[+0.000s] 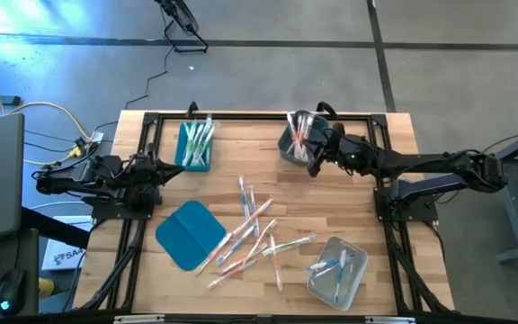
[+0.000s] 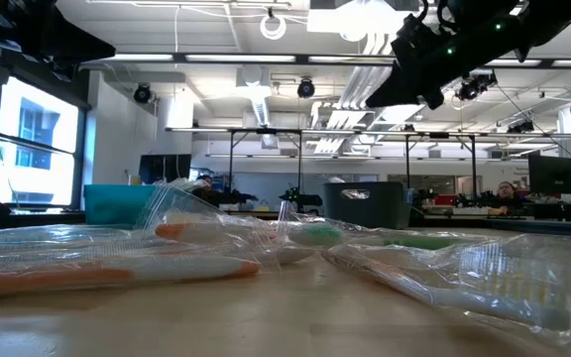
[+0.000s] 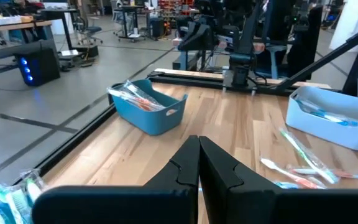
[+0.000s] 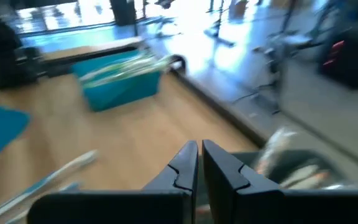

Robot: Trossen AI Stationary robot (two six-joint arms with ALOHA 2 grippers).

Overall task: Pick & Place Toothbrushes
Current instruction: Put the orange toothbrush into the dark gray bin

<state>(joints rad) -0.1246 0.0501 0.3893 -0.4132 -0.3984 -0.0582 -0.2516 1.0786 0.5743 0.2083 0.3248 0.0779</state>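
Several toothbrushes (image 1: 254, 232) in clear wrappers lie scattered flat on the middle of the wooden table; the low view shows them close up (image 2: 117, 268). More stand in the teal bin (image 1: 194, 144) at the far left and in the dark grey bin (image 1: 297, 137) at the far middle. A few lie in the clear bin (image 1: 338, 270) at the near right. My right gripper (image 1: 314, 167) hangs shut, with nothing between its fingers (image 4: 199, 154), above the grey bin. My left gripper (image 1: 183, 167) is shut (image 3: 199, 149) and held level at the table's left edge, near the teal bin.
A flat teal lid (image 1: 190, 234) lies left of the scattered toothbrushes. A black frame rail (image 1: 259, 115) runs around the table's edges. Bare wood shows between the teal bin and the grey bin (image 1: 241, 148).
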